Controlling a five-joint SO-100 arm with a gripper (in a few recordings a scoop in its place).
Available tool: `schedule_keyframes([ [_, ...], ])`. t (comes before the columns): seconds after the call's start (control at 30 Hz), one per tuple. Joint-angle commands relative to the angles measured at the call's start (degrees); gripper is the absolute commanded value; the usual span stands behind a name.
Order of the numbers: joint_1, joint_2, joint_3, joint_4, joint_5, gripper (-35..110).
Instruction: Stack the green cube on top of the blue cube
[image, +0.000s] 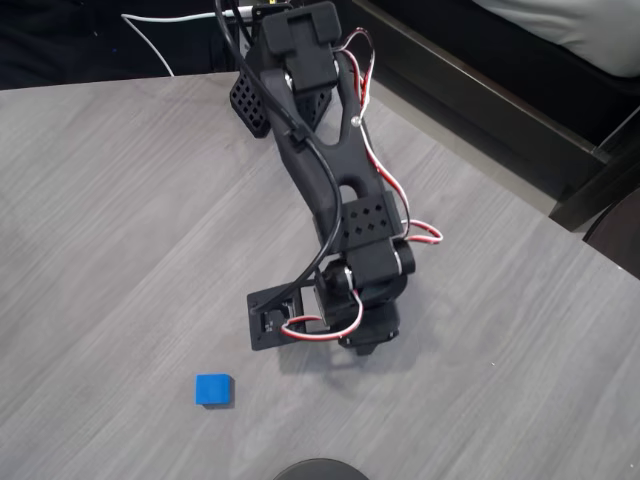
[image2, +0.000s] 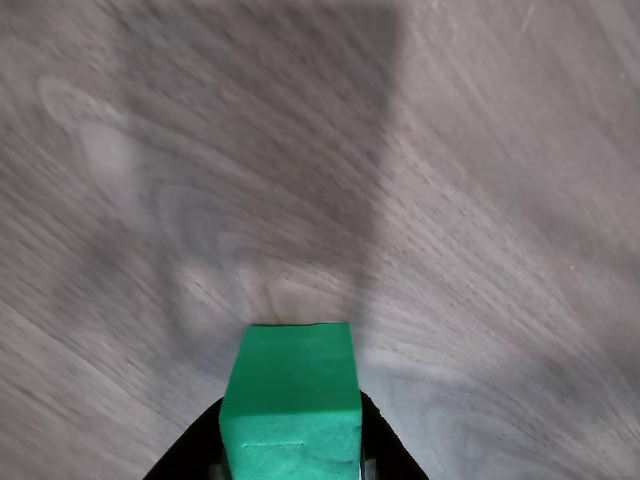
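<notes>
In the wrist view the green cube (image2: 291, 400) sits at the bottom centre, clamped between my two black fingers (image2: 388, 452), so my gripper (image2: 290, 445) is shut on it, above the wood-grain table. The blurred table surface shows beyond the cube. In the overhead view the blue cube (image: 213, 389) rests alone on the table at the lower left. My black arm reaches down from the top, and its wrist (image: 365, 300) hangs to the right of the blue cube, hiding the fingers and the green cube beneath it.
The grey wood table (image: 110, 230) has open surface to the left and right of the arm. Its edge runs diagonally at the upper right, with dark furniture (image: 480, 100) beyond. A white cable (image: 165, 30) lies behind the base. A dark round object (image: 320, 470) pokes in at the bottom edge.
</notes>
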Motion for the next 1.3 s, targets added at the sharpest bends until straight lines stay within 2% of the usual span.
schedule_keyframes([
  [0.0, 1.2, 1.1, -2.6, 1.2, 0.4, 0],
  [0.23, 7.5, 7.7, -3.4, 4.1, -1.1, 0],
  [0.53, 19.3, 13.1, -6.0, 4.7, -9.0, 0],
  [0.8, 26.0, 7.2, -12.7, 4.6, -15.5, 0],
  [1.0, 28.1, 0.7, -20.7, 5.9, -16.6, 0],
  [1.27, 28.1, -2.8, -23.2, 5.9, -16.8, 0],
])
